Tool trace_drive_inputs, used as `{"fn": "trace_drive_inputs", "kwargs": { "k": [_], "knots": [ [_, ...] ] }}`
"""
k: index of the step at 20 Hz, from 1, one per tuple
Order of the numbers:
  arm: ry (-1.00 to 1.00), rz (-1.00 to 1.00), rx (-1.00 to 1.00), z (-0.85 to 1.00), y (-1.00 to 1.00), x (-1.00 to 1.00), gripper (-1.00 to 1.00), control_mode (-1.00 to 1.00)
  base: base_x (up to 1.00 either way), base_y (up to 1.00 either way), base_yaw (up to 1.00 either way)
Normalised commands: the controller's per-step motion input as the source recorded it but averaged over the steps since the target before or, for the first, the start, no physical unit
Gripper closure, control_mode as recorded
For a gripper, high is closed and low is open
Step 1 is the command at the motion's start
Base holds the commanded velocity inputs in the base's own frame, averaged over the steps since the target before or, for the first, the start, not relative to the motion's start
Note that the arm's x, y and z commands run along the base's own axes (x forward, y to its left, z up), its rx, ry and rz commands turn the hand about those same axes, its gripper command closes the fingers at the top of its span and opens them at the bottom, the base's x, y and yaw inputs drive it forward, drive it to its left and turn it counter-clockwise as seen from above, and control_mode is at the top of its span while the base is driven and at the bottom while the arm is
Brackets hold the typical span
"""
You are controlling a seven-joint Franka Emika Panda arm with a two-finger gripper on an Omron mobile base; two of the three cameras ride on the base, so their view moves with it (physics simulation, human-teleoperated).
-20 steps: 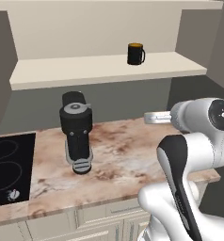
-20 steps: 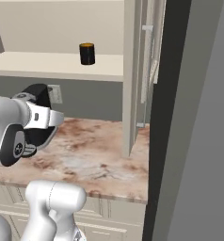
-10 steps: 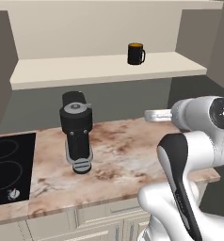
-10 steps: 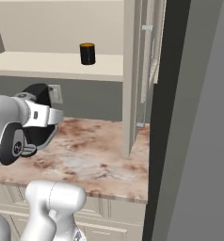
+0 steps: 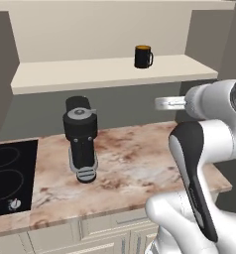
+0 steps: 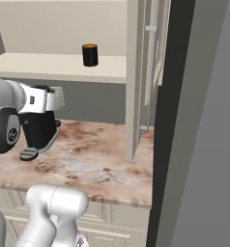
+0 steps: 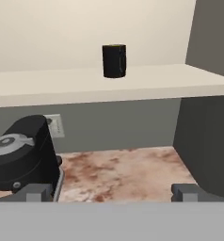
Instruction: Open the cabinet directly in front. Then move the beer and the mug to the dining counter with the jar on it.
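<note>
mug (image 5: 143, 56): the small dark cup with the yellow-orange inside stands upright on the pale shelf, handle to its right in the left base view; nothing touches it.
gripper (image 7: 113, 192): nearest of all, its two finger tips stand at the far sides of the hand view, jaws wide apart with nothing between them; it hangs high over the counter, about level with the shelf but short of it, aimed roughly toward the cup, which I judge to be an approach pose and not yet a reach.
marbled counter (image 5: 135, 163): bare brown-veined stone under the hand, with a black cooktop (image 5: 8, 173) at its left end.
coffee machine (image 5: 82, 136): black, standing on the stone below the shelf, so a straight reach to the cup looks free of it.
cabinet (image 6: 59, 67): door (image 6: 147, 72) swung out edge-on at the right, grey bar handle on it; open, which is why the shelf is exposed.
wall outlet (image 7: 54, 125): on the grey backsplash behind the machine.
beer: I cannot pick it out on the shelf.
writing: no brand, label or lettering can be read anywhere.
</note>
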Motion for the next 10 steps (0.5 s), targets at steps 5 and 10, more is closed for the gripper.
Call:
{"fn": "trace_drive_inputs", "kwargs": {
  "k": [5, 10],
  "knots": [
    [-0.05, 0.00, 0.00, 0.55, -0.02, 0.00, -1.00, -1.00, 0.00, 0.00, 0.00],
    [-0.05, 0.00, 0.00, 0.24, -0.14, -0.13, -1.00, -1.00, 0.00, 0.00, 0.00]
  ]
}}
